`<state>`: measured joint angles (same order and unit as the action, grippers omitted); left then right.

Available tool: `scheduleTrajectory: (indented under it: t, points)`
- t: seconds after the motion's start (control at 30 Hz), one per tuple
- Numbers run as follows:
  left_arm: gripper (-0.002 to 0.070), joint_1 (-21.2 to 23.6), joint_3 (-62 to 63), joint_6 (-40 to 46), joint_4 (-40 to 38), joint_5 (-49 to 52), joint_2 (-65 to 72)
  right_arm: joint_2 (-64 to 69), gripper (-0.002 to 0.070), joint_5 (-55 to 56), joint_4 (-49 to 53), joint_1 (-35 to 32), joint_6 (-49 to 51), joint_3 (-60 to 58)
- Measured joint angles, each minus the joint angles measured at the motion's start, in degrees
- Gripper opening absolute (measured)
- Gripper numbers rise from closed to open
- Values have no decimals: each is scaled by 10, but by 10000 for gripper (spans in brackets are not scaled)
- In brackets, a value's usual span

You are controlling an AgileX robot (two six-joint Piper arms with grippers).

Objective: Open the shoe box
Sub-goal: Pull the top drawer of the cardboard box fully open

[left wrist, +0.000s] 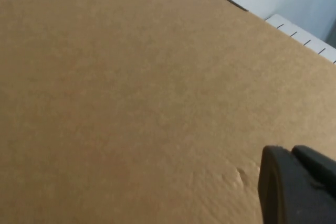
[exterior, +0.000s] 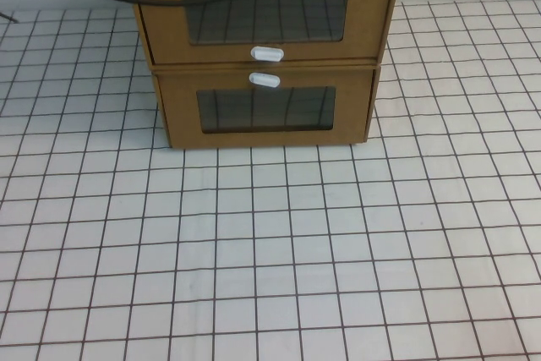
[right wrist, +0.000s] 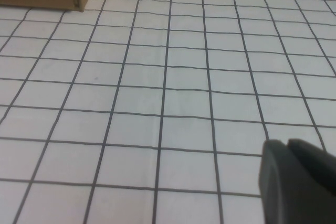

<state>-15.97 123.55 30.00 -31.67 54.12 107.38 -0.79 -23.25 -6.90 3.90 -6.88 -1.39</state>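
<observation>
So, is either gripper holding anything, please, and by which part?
Nothing: the left gripper is near the shoe box cardboard, the right gripper shut above the table.

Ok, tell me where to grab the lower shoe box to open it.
Pinch the white tab at its front panel's top edge, from the front; nothing else protrudes. The left gripper hangs by the cardboard, right gripper is shut above the table.

Matt cardboard on a smooth gridded cover.
The stacked brown cardboard shoe boxes (exterior: 264,137) look dull and faintly fibrous, with dark, slightly glossy film windows (exterior: 265,107) and smooth white plastic pull tabs (exterior: 265,80). The white black-lined table cover (exterior: 270,251) looks smooth and matt.
</observation>
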Motion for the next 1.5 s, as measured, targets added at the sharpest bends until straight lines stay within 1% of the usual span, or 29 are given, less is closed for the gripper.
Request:
scheduleTrajectory:
  t: [0.1, 0.2, 0.33, 0.8, 0.9, 1.0, 1.2, 1.3, 1.4, 1.5]
  points:
    - [-5, -9, 30, 22, -4, -7, 36, 0, -13, 0, 0, 0, 0, 0]
    - [-5, -18, 36, 49, -7, -29, 62, 0, -14, 0, 0, 0, 0, 0]
    - [-5, -22, 36, 64, -9, -54, 85, 0, -13, 0, 0, 0, 0, 0]
    - [-5, -22, 37, 76, -15, -82, 115, 0, -14, 1, 0, 0, 0, 0]
    - [-5, -22, 37, 76, -15, -84, 116, 0, -13, 21, -5, 0, 0, 0]
    - [-5, -22, 37, 76, -15, -85, 116, 0, -14, 67, -61, 0, 0, 0]
    - [-5, -22, 37, 76, -16, -85, 116, 0, -13, 182, -265, 0, 0, 0]
    - [-5, -22, 37, 76, -17, -85, 116, 0, -13, 217, -320, 0, 0, 0]
    - [-5, -22, 37, 76, -18, -85, 116, 0, -13, 218, -374, 0, 0, 3]
    - [-5, -22, 37, 76, -18, -85, 116, 11, -13, 164, -395, 0, 0, 35]
